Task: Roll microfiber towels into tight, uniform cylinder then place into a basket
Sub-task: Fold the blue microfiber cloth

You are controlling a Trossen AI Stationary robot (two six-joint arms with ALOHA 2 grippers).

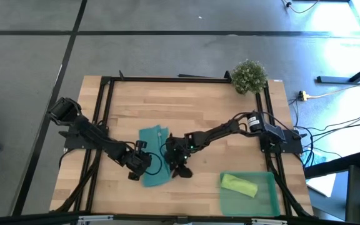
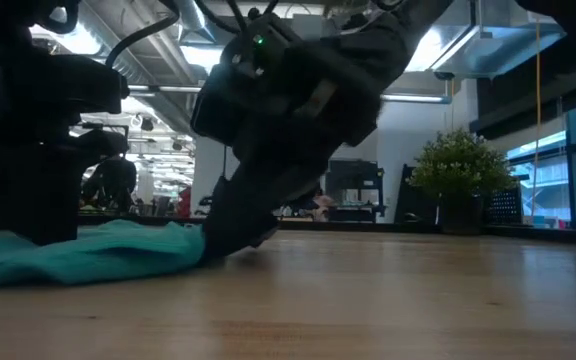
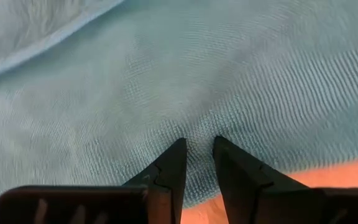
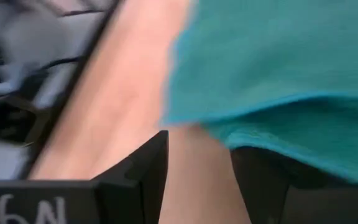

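Left of the table's middle, the teal towel is seen lying flat with its long axis running from near to far, flanked by both arms; the left pincer is pressed onto its near corner, fingers narrowly parted with cloth bunched between them. The right pincer, partly open, is set at the towel's right edge, one finger slipped under it. To the right, the lime towel is already rolled in the basket.

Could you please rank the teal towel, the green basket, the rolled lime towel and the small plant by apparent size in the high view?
1. Shallow translucent green plastic basket.
2. Flat teal microfiber towel, partly hidden by the grippers, so close to the basket.
3. Small bushy green plant.
4. Rolled lime green towel, about alike with the plant.
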